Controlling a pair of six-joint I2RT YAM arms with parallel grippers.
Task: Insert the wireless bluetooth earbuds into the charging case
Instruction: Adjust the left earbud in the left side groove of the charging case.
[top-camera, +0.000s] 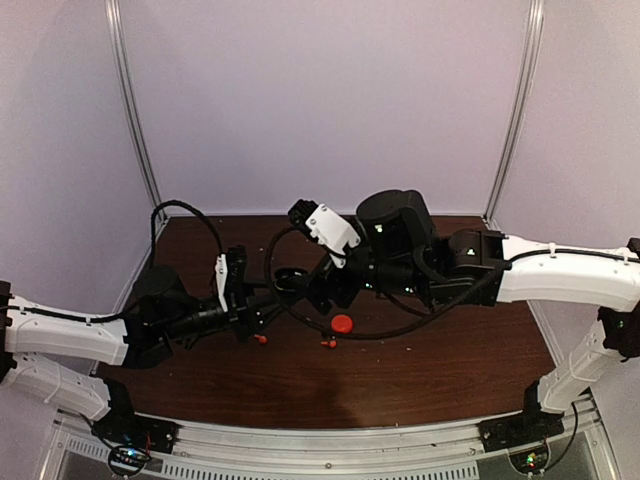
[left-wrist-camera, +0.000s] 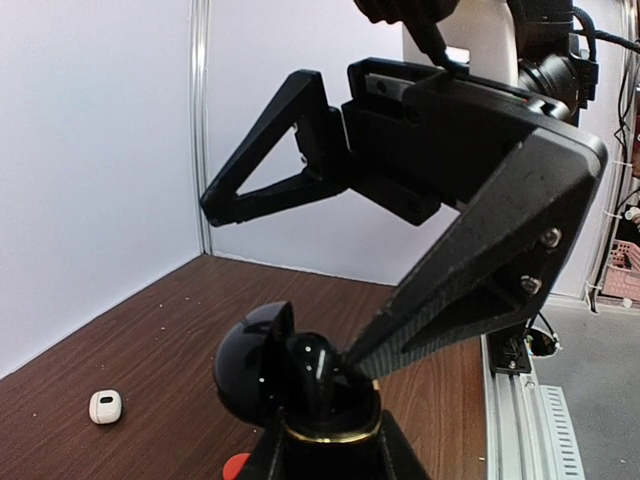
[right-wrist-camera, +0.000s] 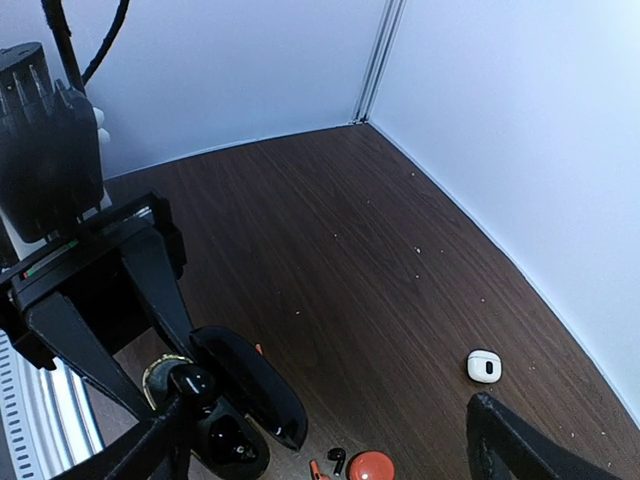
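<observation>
Your left claw (left-wrist-camera: 330, 452) is closed nearly all the way on the base of the black charging case (left-wrist-camera: 300, 390). It holds the case near the middle of the brown table (top-camera: 420, 370), with the lid swung open toward 9 o'clock in the left wrist view. Your right claw (left-wrist-camera: 280, 285) stands spread wide with nothing between its fingers, and its lower fingertip (left-wrist-camera: 385, 330) meets the case's open mouth from 2 o'clock. A glossy black rounded piece shows in that mouth, but you cannot tell whether it is an earbud or how it sits. In the top view, two red earbuds (top-camera: 262, 339) lie loose on the table. One is at 7 o'clock of the clustered claws, and the other (top-camera: 328, 343) is at 6 o'clock, just below a red case (top-camera: 342, 323). A white case (right-wrist-camera: 484, 366) lies well apart, near the wall.
</observation>
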